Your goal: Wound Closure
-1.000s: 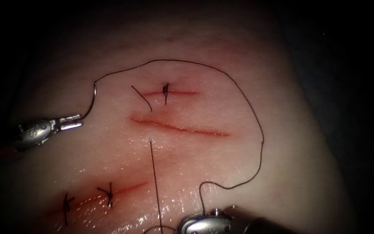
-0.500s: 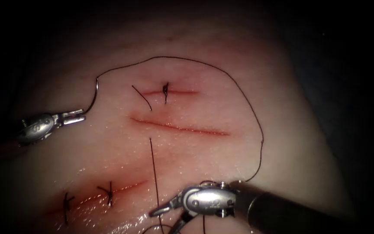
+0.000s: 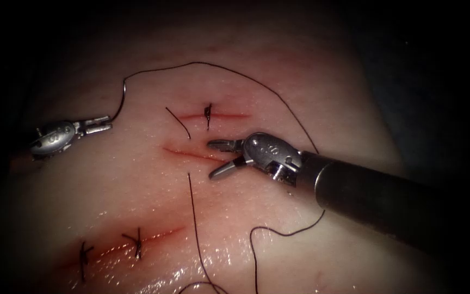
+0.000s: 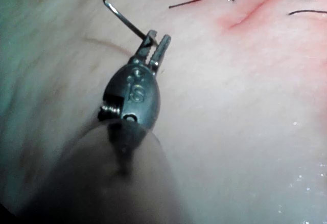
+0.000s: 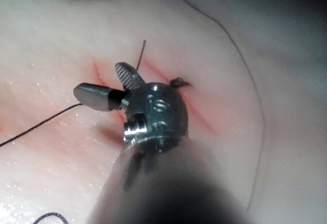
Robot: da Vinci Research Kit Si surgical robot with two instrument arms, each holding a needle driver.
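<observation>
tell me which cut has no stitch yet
The middle cut, under the right tool. The upper cut has one stitch, the lower cut two.

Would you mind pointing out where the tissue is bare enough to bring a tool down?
Bare tissue lies between the left tool, shut on the needle's end, and the stitched lower cut. It is crowded around the open cut, under the open, empty right tool, ringed by thread.

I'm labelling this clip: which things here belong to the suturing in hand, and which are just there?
In use:
left tool, shut on the needle near one end, clear of the tissue
right tool, open, empty, over the open cut
thread

Just there:
stitched cuts
cut thread end
</observation>
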